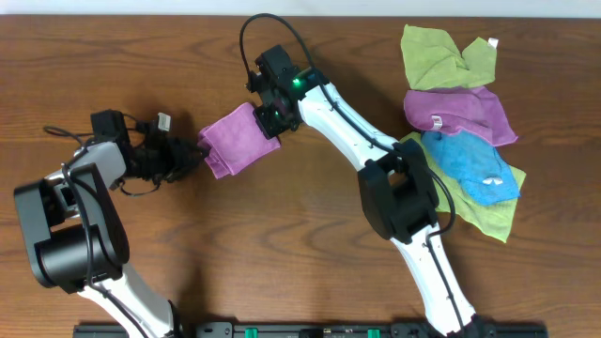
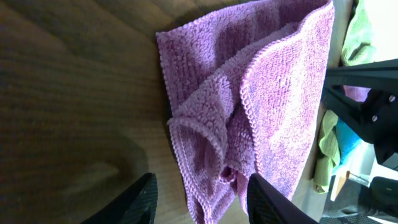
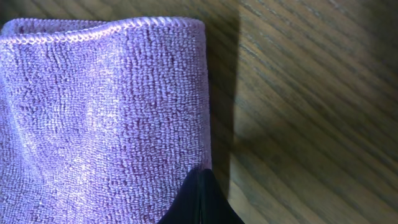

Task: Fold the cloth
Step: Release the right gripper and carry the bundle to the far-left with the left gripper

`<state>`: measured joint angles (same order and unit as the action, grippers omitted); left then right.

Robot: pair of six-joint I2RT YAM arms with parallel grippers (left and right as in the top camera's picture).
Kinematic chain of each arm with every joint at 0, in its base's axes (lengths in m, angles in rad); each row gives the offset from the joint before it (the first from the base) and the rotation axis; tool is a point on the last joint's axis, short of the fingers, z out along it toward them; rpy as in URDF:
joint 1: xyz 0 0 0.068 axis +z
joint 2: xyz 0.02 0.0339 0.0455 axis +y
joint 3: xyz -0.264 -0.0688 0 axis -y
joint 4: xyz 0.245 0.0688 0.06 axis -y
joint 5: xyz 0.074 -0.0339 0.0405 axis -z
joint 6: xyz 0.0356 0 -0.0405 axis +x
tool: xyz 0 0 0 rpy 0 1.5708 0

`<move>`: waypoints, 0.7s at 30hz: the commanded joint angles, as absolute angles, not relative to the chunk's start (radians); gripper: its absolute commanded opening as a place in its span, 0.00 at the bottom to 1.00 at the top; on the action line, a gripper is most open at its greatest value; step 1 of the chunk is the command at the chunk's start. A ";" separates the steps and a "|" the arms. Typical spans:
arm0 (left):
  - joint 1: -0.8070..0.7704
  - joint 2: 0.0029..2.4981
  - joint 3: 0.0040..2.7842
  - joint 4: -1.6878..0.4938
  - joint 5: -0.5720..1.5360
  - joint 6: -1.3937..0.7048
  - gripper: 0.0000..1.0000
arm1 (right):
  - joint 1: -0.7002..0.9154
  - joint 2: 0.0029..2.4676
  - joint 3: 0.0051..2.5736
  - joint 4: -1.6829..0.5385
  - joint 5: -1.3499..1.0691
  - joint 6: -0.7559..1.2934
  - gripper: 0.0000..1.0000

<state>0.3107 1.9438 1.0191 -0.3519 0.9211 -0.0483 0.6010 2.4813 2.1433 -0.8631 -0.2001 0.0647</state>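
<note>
The cloth (image 1: 237, 141) is a mauve fuzzy towel, lying folded into a small rectangle left of the table's middle. My left gripper (image 1: 194, 151) is at its left end. In the left wrist view the gripper (image 2: 202, 200) stands open, its fingers (image 2: 140, 202) on either side of the cloth's (image 2: 273, 93) bunched, folded corner. My right gripper (image 1: 272, 119) is at the cloth's upper right end. In the right wrist view it (image 3: 202, 182) is shut, its tips together on the right edge of the cloth (image 3: 106, 106). I cannot tell whether any fabric is pinched.
A pile of other cloths lies at the right: a green one (image 1: 441, 52), a purple one with a white tag (image 1: 460, 113), a blue one (image 1: 470, 164) and another green one (image 1: 484, 214). Bare wooden table (image 1: 282, 244) surrounds the mauve cloth.
</note>
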 commanded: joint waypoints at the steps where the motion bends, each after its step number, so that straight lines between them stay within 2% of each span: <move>1: 0.314 1.958 0.989 -0.323 0.944 -0.032 0.50 | 0.603 2.499 2.145 -0.855 -0.181 0.098 0.01; 10: 0.312 1.958 0.923 -0.171 0.942 -0.120 0.56 | 0.617 2.512 2.145 -0.852 -0.181 0.101 0.02; 21: 0.224 1.959 0.919 -0.156 0.887 -0.121 0.59 | 0.664 2.514 2.145 -0.850 -0.225 0.119 0.02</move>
